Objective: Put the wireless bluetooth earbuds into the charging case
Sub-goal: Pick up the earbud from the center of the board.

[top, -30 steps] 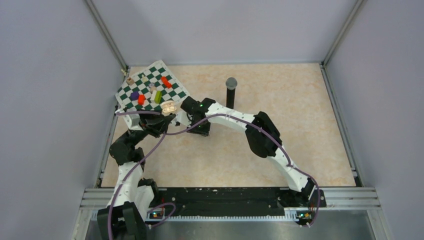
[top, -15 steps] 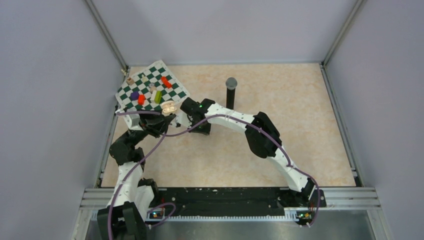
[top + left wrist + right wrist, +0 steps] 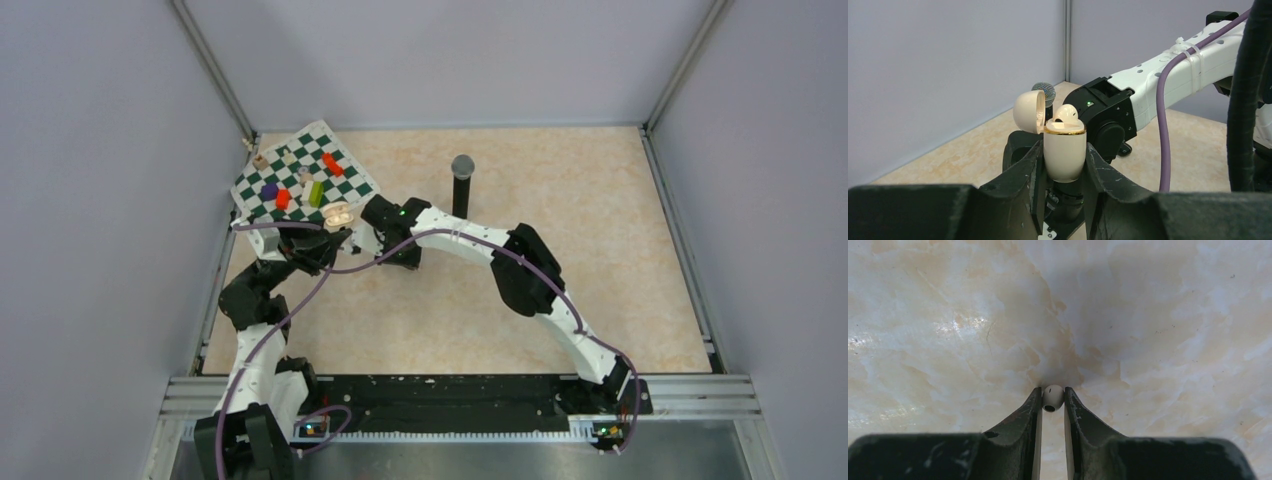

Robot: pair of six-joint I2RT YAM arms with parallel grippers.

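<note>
Right wrist: right gripper [image 3: 1053,402] pinching whitish earbud [image 3: 1052,397] on the bench [image 3: 1148,340].
Left gripper [image 3: 1064,150] clenched on upright charging case [image 3: 1063,162], lid open, another earbud [image 3: 1066,114] seated inside.

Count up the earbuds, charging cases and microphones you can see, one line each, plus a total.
Earbuds: 2, both whitish, the cased earbud and the tabletop earbud
Cases: 1, the charging case, lid open
Microphones: 1, the microphone, standing upright
Total: 4
</note>
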